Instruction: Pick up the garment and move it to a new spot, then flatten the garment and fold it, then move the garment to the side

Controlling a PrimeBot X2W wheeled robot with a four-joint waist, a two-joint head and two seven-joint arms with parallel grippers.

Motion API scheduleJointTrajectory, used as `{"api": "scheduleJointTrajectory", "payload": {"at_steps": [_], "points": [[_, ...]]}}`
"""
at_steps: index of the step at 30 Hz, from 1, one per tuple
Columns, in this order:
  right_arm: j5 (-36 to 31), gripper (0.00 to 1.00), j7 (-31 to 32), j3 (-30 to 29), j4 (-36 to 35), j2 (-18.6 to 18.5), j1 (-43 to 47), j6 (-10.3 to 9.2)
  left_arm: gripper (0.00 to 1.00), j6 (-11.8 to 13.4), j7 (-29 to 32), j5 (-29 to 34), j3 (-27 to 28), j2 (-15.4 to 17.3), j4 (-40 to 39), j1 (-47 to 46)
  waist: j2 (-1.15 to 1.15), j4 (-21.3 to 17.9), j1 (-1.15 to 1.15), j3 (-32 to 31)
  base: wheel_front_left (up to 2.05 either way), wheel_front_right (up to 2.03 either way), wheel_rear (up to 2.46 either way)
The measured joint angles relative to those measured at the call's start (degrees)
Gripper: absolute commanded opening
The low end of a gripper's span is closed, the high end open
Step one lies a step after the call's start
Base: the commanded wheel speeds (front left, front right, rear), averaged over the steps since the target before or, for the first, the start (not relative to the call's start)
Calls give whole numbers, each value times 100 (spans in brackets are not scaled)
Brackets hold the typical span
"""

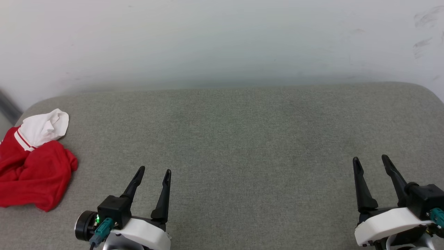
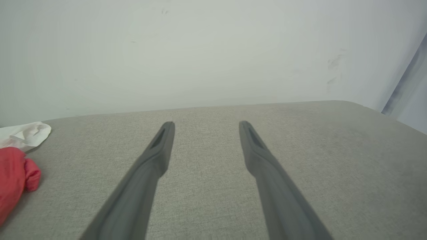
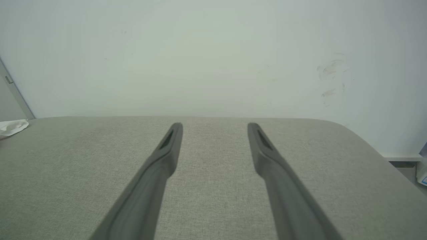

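Note:
The garment (image 1: 33, 163) lies crumpled at the far left of the grey cushioned surface, red with a white sleeve and striped trim on top; its letters and number are hidden in the folds. The left wrist view catches the garment (image 2: 13, 173) at its left edge, and a white scrap of the garment (image 3: 13, 126) shows at the far left of the right wrist view. My left gripper (image 1: 154, 171) hovers open at the lower left, to the right of the garment and apart from it. My right gripper (image 1: 371, 159) is open at the lower right, holding nothing.
The grey fabric surface (image 1: 242, 139) spans the view, with rounded far corners against a pale wall (image 1: 222, 41). Its left edge runs just beyond the garment. A small ledge and a blue-marked object (image 3: 422, 173) sit beyond the right corner.

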Motion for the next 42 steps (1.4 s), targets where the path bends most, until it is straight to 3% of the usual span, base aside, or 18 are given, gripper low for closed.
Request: {"api": "scheduleJointTrajectory", "payload": {"at_steps": [10, 18, 42], "points": [[27, 100, -42, -26, 67, 0, -12, 0, 100, -1, -3, -44, 21, -18, 53, -49, 0, 91, 0, 16, 0, 0, 0], [16, 100, -47, 99, 37, 2, -15, 0, 100, -1, -19, -119, 176, -68, 75, -152, 0, 431, 0, 36, 0, 0, 0], [-79, 100, -73, 818, 226, 7, -353, 1, 100, 7, -19, 167, 835, 46, 8, -177, 0, 2568, 0, 91, 0, 0, 0]]}}
